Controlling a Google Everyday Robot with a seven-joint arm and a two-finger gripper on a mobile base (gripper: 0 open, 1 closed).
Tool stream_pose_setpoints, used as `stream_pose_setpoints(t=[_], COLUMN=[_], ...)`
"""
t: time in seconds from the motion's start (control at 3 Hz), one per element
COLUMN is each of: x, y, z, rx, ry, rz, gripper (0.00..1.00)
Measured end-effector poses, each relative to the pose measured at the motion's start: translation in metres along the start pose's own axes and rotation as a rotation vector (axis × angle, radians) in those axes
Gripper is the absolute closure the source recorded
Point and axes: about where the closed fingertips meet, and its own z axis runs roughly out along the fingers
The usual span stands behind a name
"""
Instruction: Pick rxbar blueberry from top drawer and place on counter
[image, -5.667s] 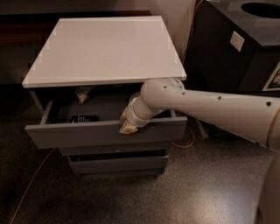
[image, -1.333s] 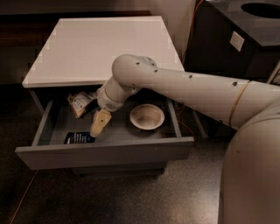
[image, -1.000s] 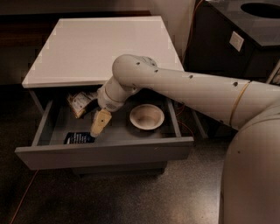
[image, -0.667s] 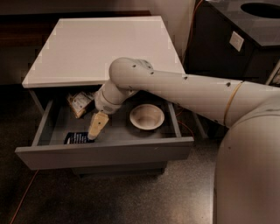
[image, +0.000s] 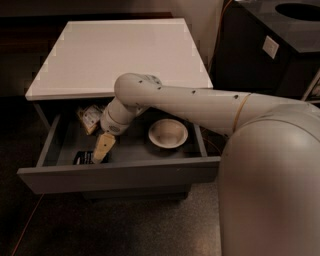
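The top drawer (image: 120, 175) stands pulled open under the white counter (image: 120, 50). The rxbar blueberry (image: 83, 158), a small dark bar with white lettering, lies flat at the drawer's front left. My gripper (image: 101, 150) reaches down into the drawer from the right. Its tan tip sits right at the bar's right end, covering that end. Nothing shows as held in it. My white arm crosses over the drawer's middle.
A round white bowl (image: 167, 133) sits in the drawer to the right of the gripper. A tan-and-white snack bag (image: 91, 117) lies at the back left. A black cabinet (image: 270, 45) with a round hole stands at the right. Dark floor lies in front.
The drawer is pulled further out than in the oldest frame. Over the last second the gripper has moved down and left, closer to the dark bar.
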Motion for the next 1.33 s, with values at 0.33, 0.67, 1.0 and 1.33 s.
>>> stream_pose_setpoints(t=[0.33, 0.67, 1.0, 1.33], x=[0.002, 0.005, 0.005, 0.002], y=[0.009, 0.014, 0.015, 0.016], z=[0.021, 0.03, 0.033, 0.033], rx=[-0.035, -0.05, -0.055, -0.061], ry=[0.014, 0.028, 0.035, 0.041], rz=[0.015, 0.023, 0.021, 0.019], gripper=[0.0, 0.0, 0.0, 0.0])
